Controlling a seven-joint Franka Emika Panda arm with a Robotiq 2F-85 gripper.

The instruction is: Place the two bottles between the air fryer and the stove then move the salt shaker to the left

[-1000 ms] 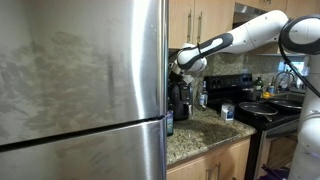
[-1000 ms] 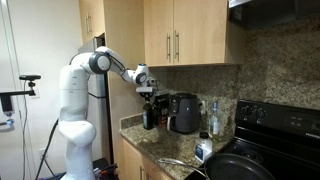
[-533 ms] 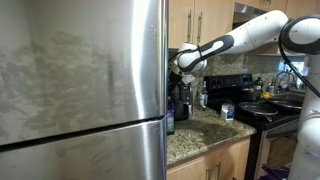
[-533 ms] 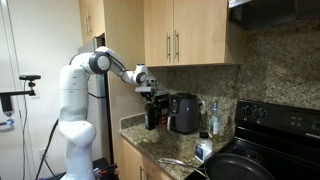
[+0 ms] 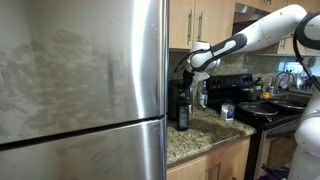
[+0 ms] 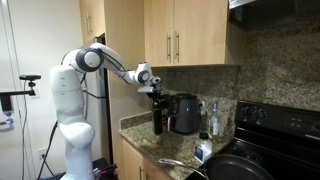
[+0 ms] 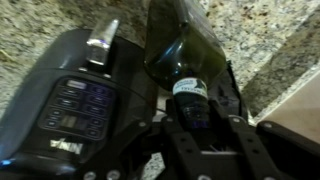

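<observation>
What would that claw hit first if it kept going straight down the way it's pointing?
The gripper is shut on a bottle's neck, so the bottle comes first. Pushed further, the bottle would likely press into the counter beside the air fryer.

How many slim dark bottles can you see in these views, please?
2: a dark bottle, held upright by the tool beside the air fryer, and another at the back of the stove by the sink. A third may be hidden behind the fridge.

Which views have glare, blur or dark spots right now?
In an exterior view, the fridge shows smeary glare across half the frame. Wrist view: dim, tool in shadow, the gripped bottle soft-focused. In an exterior view, the air fryer is evenly lit.
</observation>
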